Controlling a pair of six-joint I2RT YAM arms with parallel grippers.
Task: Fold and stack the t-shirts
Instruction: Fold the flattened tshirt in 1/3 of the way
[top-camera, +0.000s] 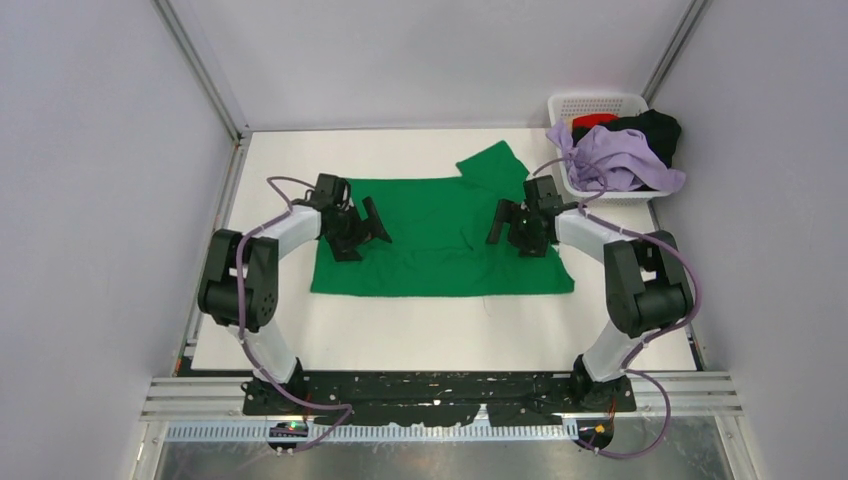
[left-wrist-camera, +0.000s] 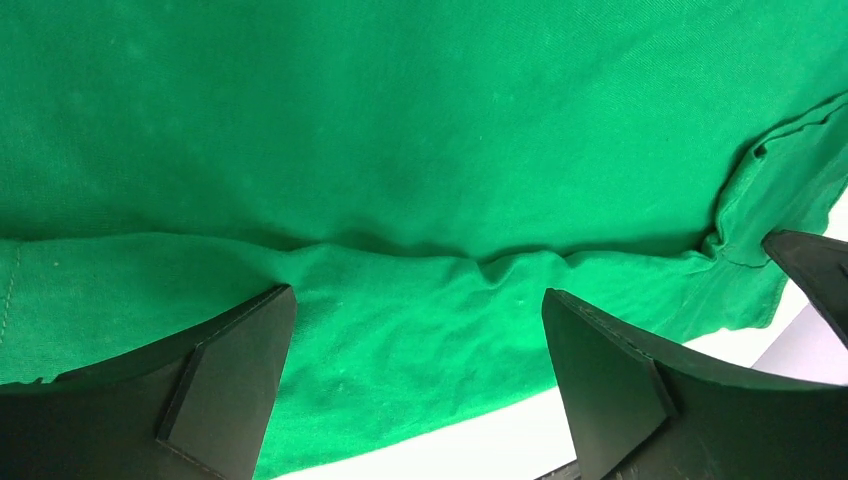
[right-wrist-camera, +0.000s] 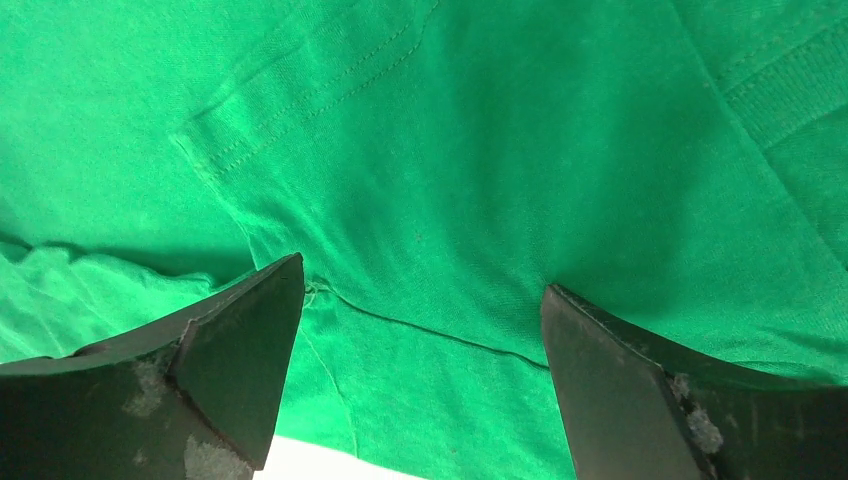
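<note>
A bright green t-shirt (top-camera: 440, 235) lies spread flat on the white table, one sleeve sticking out at its far right corner (top-camera: 495, 165). My left gripper (top-camera: 362, 232) hangs open just above the shirt's left part, nothing between its fingers. In the left wrist view the left gripper (left-wrist-camera: 418, 300) stands over a rumpled fold of the green cloth (left-wrist-camera: 400, 120) near the shirt's edge. My right gripper (top-camera: 510, 232) is open over the shirt's right part. In the right wrist view the right gripper (right-wrist-camera: 424, 280) straddles a seam of the green cloth (right-wrist-camera: 500, 150). Lavender (top-camera: 620, 160), black (top-camera: 662, 130) and red (top-camera: 595, 121) t-shirts sit heaped in the basket.
A white slotted basket (top-camera: 590, 98) stands at the far right corner, the lavender shirt spilling over its front rim. Grey walls and metal posts close in the table on the left, right and back. Bare white tabletop (top-camera: 440, 330) lies between the shirt and the arm bases.
</note>
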